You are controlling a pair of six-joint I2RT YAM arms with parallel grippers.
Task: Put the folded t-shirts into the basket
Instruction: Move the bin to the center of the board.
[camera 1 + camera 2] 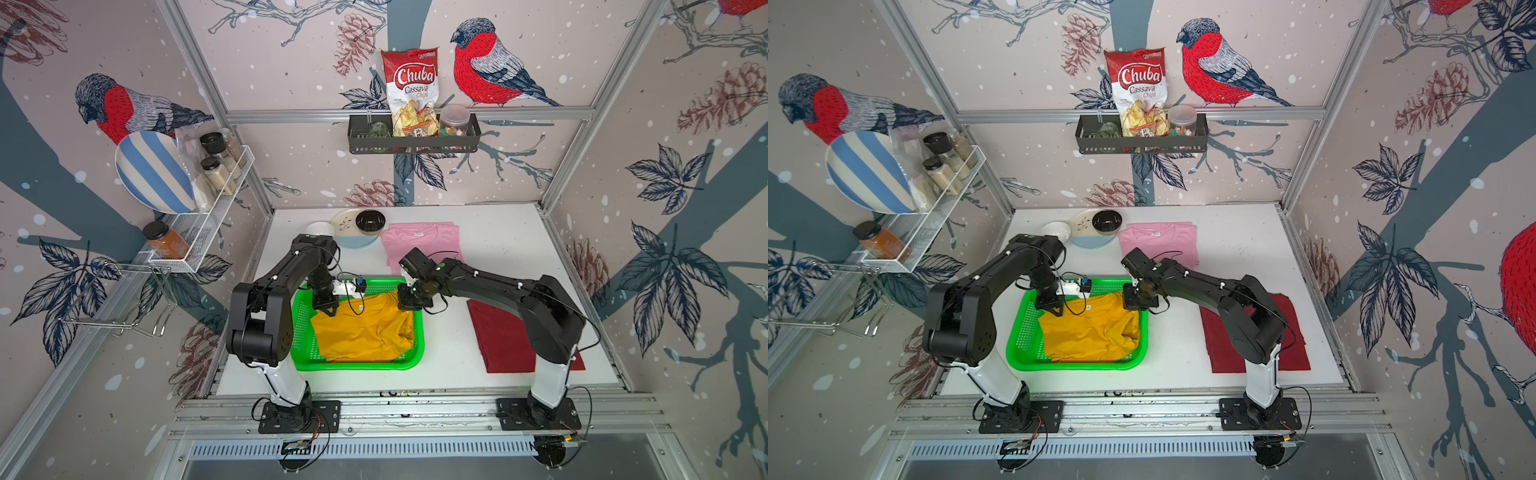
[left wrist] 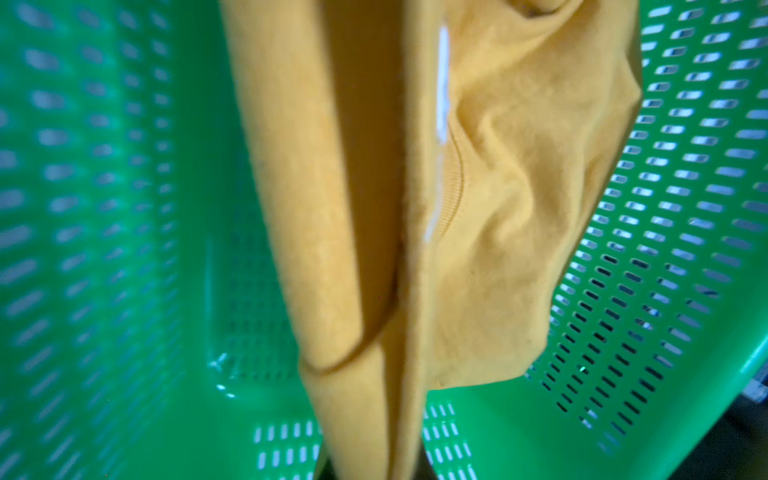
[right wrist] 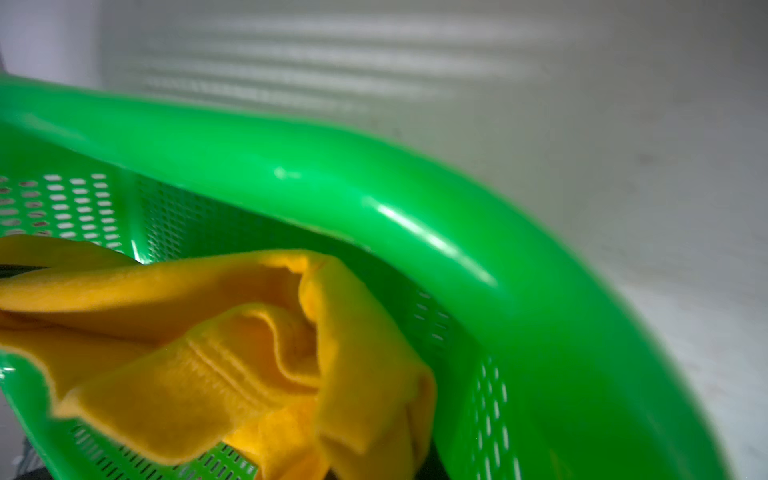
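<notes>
Both the left gripper and right gripper pinch the yellow shirt lying in the green basket; only the top views show the pink shirt behind and the red shirt partly under the right arm.

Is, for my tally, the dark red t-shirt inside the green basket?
No, the dark red t-shirt lies flat outside the green basket.
</notes>
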